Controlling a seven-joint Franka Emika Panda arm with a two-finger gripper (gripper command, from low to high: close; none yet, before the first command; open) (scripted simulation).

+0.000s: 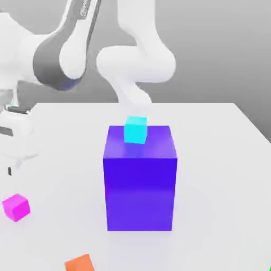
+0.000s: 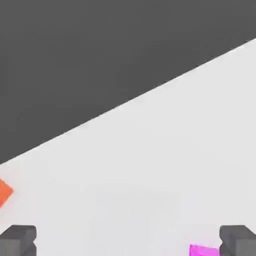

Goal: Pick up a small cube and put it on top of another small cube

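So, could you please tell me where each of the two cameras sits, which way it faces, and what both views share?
Exterior view: off the arm, raised, facing the white table with the blue-violet block and cyan cube; white arm links show behind.
Hand view: on the hand, angled down at the table; two dark fingertips of the open gripper show.
Shared: magenta-pink cube, orange cube, table.
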